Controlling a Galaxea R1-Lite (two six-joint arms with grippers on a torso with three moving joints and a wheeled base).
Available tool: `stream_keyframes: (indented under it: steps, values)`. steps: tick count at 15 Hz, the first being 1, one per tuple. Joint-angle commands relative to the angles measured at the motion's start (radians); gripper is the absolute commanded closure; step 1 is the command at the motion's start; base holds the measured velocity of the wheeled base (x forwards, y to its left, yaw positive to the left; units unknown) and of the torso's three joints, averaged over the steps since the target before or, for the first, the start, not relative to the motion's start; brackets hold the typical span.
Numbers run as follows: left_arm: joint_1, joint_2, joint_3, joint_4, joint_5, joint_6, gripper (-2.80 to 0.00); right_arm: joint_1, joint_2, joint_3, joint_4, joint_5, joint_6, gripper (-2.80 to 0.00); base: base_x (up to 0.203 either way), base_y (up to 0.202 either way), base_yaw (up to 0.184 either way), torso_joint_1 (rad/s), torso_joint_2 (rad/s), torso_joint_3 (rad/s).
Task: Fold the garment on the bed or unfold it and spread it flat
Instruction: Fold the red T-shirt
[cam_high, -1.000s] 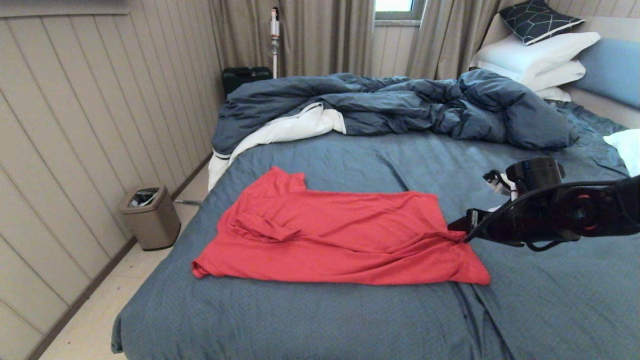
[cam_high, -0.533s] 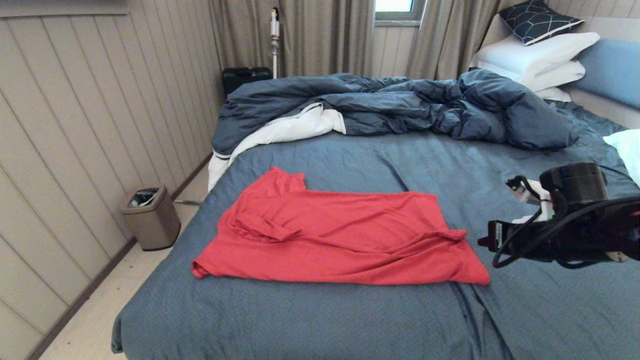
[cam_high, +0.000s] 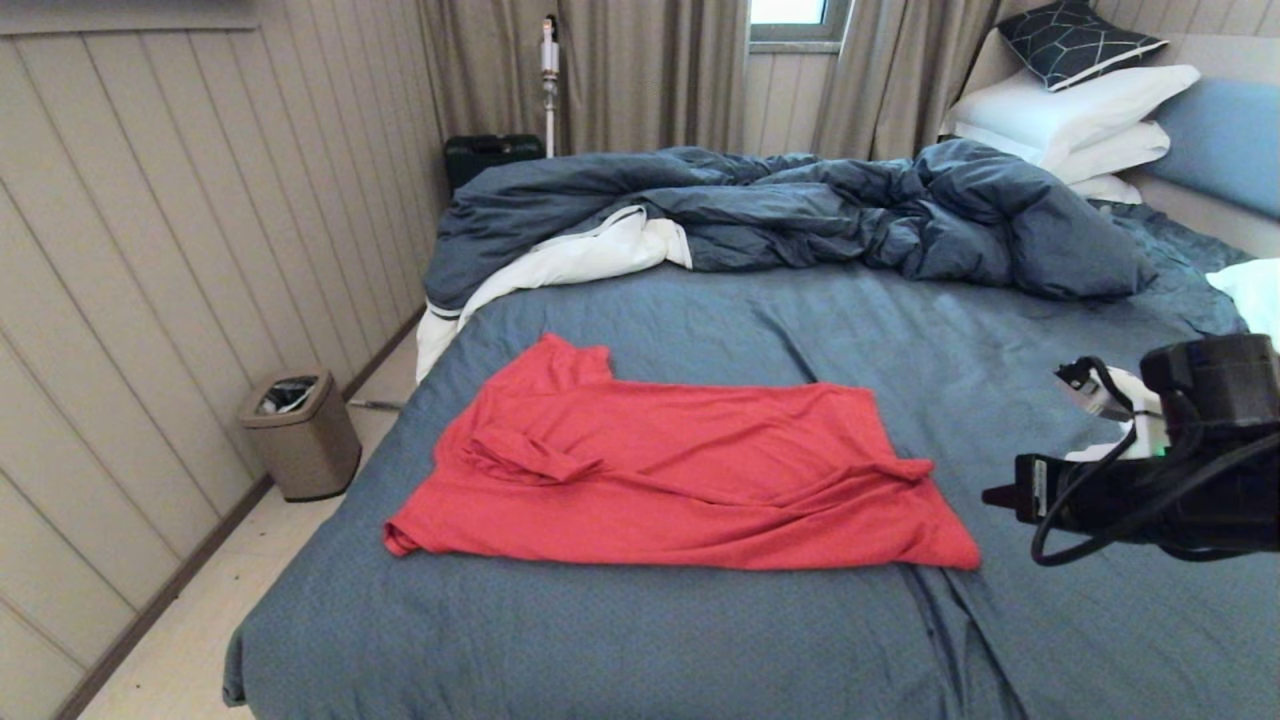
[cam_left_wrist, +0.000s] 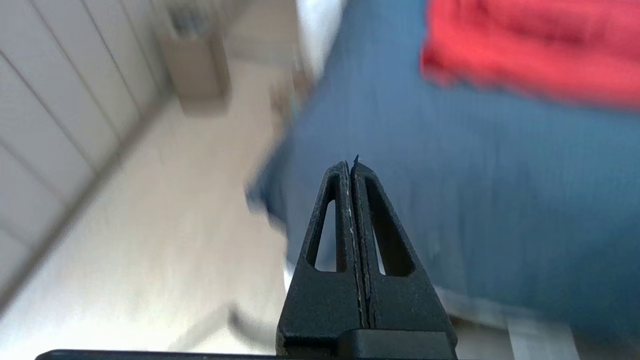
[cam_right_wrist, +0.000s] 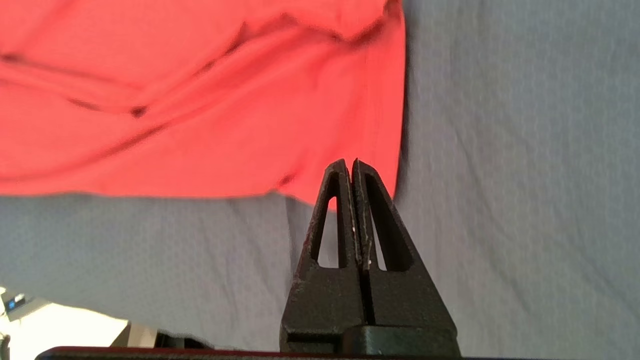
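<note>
Right tool (cam_high: 990, 494) shut, apart from rumpled, seemingly folded garment (cam_high: 670, 470).

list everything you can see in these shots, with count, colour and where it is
garment: 1, bright red, lying on the sheet toward the bed's left side
bed: 1, slate-blue sheet, fills the middle
duvet: 1, dark blue with white lining, rumpled along the far side
pillows: white stack, a dark patterned one on top, far right
bin: 1, beige, on the floor left of the bed
case: 1, dark, by the curtains
left gripper: black, shut, empty, by the bed's near left corner
right gripper: black, shut, empty, just right of the garment
</note>
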Motion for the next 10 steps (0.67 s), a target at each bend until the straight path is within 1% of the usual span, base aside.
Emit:
stream_keyframes:
  steps: [1, 3, 6, 7, 10]
  values:
    - [0.000, 0.212, -0.057, -0.011, -0.012, -0.004, 0.00, -0.002, -0.027, 0.015, -0.001, 0.000, 0.001, 0.00, 0.000, 0.000, 0.000, 0.000, 0.00, 0.000]
    - [0.000, 0.476, -0.146, -0.031, -0.067, -0.023, 0.00, -0.005, -0.019, -0.016, 0.044, -0.001, 0.001, 0.00, 0.000, 0.000, 0.000, 0.000, 0.00, 0.000]
    - [0.001, 0.859, -0.290, -0.064, -0.180, -0.047, 0.00, -0.031, -0.006, -0.052, 0.157, 0.000, 0.010, 0.00, 0.000, 0.000, 0.000, 0.000, 0.00, 0.000]
    - [0.001, 0.977, -0.343, -0.073, -0.212, -0.055, -2.80, -0.039, -0.006, -0.057, 0.178, -0.001, 0.017, 0.00, 0.000, 0.000, 0.000, 0.000, 0.00, 0.000]
    - [-0.007, 1.299, -0.558, -0.087, -0.313, -0.097, -2.80, -0.069, -0.010, -0.140, 0.299, -0.002, 0.022, 0.00, 0.000, 0.000, 0.000, 0.000, 0.00, 0.000]
